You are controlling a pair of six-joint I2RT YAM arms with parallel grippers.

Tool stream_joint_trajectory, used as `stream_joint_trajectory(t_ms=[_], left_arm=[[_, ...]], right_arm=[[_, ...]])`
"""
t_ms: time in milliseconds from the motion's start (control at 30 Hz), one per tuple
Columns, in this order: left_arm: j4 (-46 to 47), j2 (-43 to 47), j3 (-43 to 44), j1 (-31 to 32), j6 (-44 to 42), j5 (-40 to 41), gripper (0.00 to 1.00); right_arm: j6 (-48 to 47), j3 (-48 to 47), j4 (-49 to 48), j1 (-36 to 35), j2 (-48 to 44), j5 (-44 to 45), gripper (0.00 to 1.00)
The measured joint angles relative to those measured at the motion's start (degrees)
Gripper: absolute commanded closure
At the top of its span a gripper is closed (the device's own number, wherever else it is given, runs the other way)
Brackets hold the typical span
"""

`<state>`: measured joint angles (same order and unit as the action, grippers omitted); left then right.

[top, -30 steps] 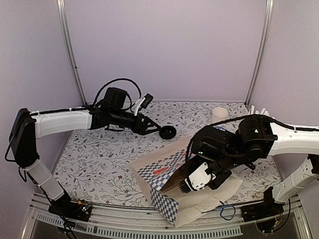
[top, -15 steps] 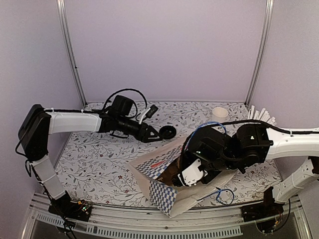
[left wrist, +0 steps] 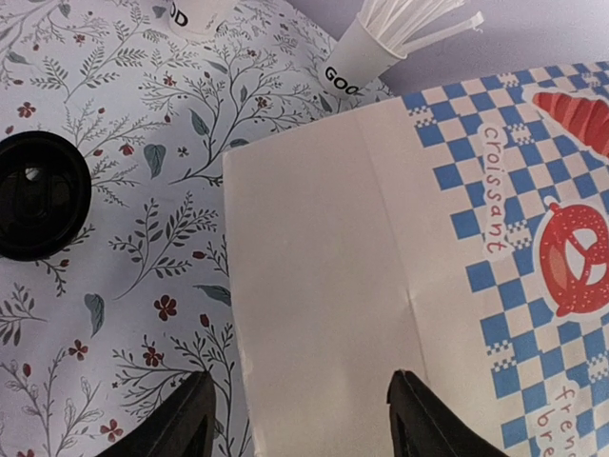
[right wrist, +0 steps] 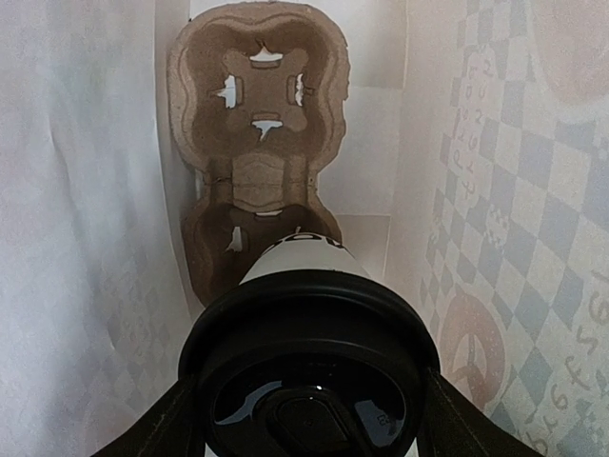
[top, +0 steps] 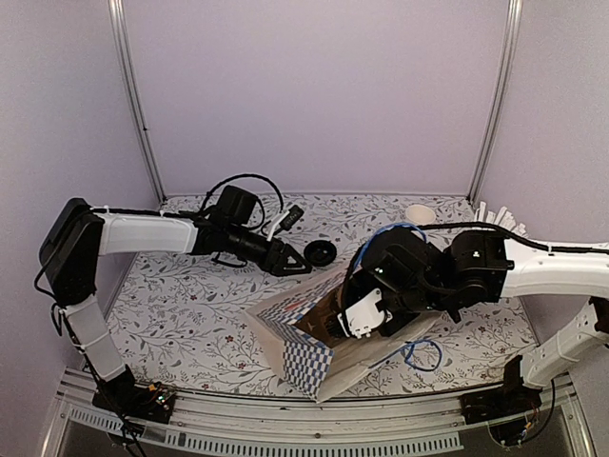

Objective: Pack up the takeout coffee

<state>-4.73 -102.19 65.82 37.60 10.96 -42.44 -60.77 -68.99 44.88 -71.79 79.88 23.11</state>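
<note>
The takeout coffee (right wrist: 309, 286), a white cup with dark lettering and a black lid (right wrist: 309, 381), is held inside the checked paper bag (top: 295, 347). My right gripper (right wrist: 309, 424) is shut on it, one finger on each side of the lid. Below the cup, a brown cardboard cup carrier (right wrist: 257, 105) lies at the bag's bottom. In the top view my right gripper (top: 350, 319) reaches into the bag's mouth and the cup is hidden. My left gripper (left wrist: 300, 409) is open and empty, its fingers straddling the bag's plain side edge (left wrist: 314, 286).
A loose black lid (left wrist: 38, 195) lies on the floral tablecloth left of the bag, also seen from above (top: 319, 252). At the back right stand a lidless white cup (top: 419, 214) and a white cup of long sticks (left wrist: 366, 52). Blue cable loops hang near the right arm (top: 419, 354).
The right arm has moved a little toward the back and left with the bag, which has shifted. The left arm has moved right, toward the bag's edge.
</note>
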Motion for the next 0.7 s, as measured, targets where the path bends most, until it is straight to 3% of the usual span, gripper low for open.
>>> stream_joint_trajectory(t_ms=[700], left_arm=[[-0.20, -0.11, 0.02, -0.59, -0.20, -0.24, 0.37]], right_arm=[[-2.60, 1.60, -2.43, 2.58, 1.20, -4.24, 0.52]])
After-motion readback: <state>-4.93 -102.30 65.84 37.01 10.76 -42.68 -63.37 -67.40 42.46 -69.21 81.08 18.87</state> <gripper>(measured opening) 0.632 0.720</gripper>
